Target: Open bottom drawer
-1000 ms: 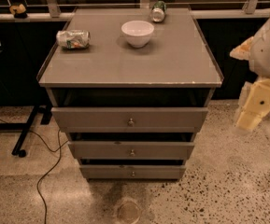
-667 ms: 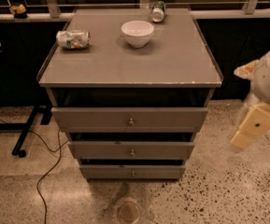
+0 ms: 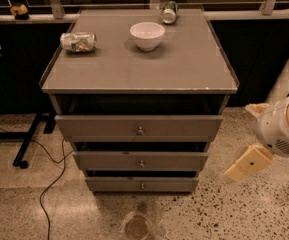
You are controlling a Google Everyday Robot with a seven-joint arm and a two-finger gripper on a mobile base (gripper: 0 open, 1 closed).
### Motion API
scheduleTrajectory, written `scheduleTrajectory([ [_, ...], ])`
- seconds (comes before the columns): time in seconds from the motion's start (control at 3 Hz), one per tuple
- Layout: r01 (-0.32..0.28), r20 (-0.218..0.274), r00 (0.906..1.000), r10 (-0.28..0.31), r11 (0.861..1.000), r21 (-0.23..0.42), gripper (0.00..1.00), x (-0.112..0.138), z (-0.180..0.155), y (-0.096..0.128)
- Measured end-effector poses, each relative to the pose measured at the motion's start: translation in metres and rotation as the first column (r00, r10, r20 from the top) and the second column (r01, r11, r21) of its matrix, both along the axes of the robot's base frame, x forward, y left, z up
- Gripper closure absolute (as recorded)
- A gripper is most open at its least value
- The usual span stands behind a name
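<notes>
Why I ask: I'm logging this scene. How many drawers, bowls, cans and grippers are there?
Drawers: 3: top drawer, middle drawer, bottom drawer
Bowls: 1: white bowl
Cans: 2: left can, back can
Grippers: 1: gripper, low, right of the cabinet
Total: 7

Rounded white arm housing (image 3: 283,128) with a small perforated patch, cream blocky gripper (image 3: 249,163) at lower right.

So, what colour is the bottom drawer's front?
The bottom drawer is plain grey, in the camera view; the gripper hangs to its right.
</notes>
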State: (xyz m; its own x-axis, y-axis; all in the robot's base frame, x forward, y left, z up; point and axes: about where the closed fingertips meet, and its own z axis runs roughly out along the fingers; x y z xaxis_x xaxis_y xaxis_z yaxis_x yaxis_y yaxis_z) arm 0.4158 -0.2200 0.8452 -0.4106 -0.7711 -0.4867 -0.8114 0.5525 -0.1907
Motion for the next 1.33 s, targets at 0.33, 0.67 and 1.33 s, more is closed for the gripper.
scheduleTrajectory([
  [0.33, 0.023, 0.003, 0.9997, -0.023, 0.998, 0.050, 0.00, 0.004, -0.032, 0.006],
  [0.67, 0.050, -0.021, 0.9986, -0.049, 0.996, 0.080, 0.00, 0.008, -0.061, 0.009],
  [1.33, 0.050, -0.079, 0.9960, -0.042, 0.993, 0.103, 0.00, 0.015, -0.092, 0.011],
])
